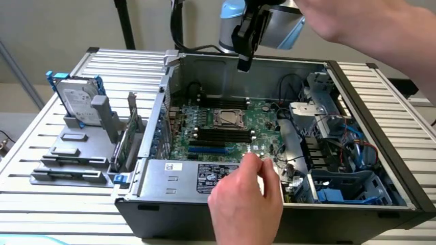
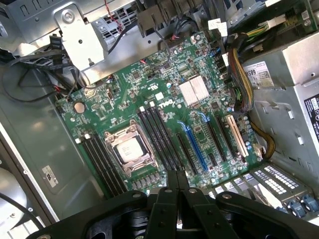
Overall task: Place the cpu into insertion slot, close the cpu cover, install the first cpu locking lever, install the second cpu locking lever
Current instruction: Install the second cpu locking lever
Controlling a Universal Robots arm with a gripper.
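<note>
The green motherboard (image 1: pixel 266 115) (image 2: pixel 164 94) lies inside an open computer case. On it sits the insertion slot (image 1: pixel 229 118) (image 2: pixel 121 133), with the pale cpu (image 2: pixel 129 148) lying in it. The silvery cpu cover (image 2: pixel 133 163) rests flat around the chip, which shows through its cutout. I cannot make out how the locking levers stand. My gripper (image 1: pixel 243 65) (image 2: pixel 176 180) hangs high above the board, near the case's back wall and well clear of the socket. Its black fingers (image 2: pixel 171 181) are pressed together and shut on nothing.
A person's hand (image 1: pixel 245 201) reaches over the case's front edge, fingertips over the metal housing. Another hand (image 1: pixel 361 23) is by my wrist at the exterior view's upper right. Long black memory slots (image 2: pixel 159 137) flank the socket. A hard drive (image 1: pixel 75 97) stands outside the case on the slatted table.
</note>
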